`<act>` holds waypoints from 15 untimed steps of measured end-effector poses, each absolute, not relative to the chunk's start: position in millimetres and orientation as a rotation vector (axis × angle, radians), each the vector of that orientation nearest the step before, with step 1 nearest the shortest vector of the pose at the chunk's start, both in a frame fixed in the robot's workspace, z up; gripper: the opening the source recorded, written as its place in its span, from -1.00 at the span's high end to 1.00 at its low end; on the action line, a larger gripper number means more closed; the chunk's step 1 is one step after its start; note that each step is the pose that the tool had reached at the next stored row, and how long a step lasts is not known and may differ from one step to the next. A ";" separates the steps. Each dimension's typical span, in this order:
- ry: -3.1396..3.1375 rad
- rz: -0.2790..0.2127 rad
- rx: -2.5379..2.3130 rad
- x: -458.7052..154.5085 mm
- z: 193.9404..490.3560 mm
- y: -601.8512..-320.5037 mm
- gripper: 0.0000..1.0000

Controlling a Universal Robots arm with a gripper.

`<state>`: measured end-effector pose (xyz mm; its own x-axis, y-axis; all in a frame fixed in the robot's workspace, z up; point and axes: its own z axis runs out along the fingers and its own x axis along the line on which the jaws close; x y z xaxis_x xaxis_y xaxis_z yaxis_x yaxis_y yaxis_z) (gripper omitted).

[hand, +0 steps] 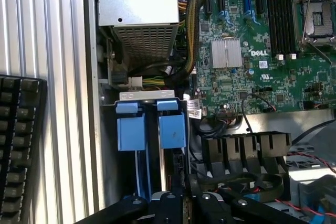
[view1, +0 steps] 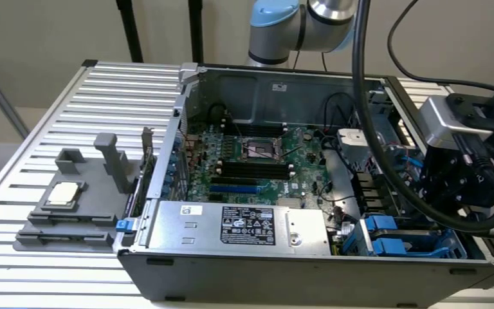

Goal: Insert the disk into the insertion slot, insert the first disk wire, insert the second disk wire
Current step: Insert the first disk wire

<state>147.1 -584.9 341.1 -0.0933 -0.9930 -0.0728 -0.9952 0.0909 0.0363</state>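
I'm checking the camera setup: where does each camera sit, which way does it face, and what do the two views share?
Exterior view: raised beside the table, looking down into the open case; the arm shows behind the case.
Wrist view: on the arm, looking down into the blue-railed slot; the gripper shows in the foreground.
Both share the slot, power supply and motherboard.

I am looking at a green motherboard (view1: 260, 164) lying beside a large silver labelled box (view1: 238, 226), and a small square silver chip (view1: 62, 195) sitting on a grey plastic stand (view1: 67, 239).
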 end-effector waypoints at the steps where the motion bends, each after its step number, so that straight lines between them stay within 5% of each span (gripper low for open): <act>1: 2.298 0.118 -2.095 146.8 340.9 -584.8 0.67; 15: 2.298 0.114 -2.095 147.7 337.3 -581.5 0.67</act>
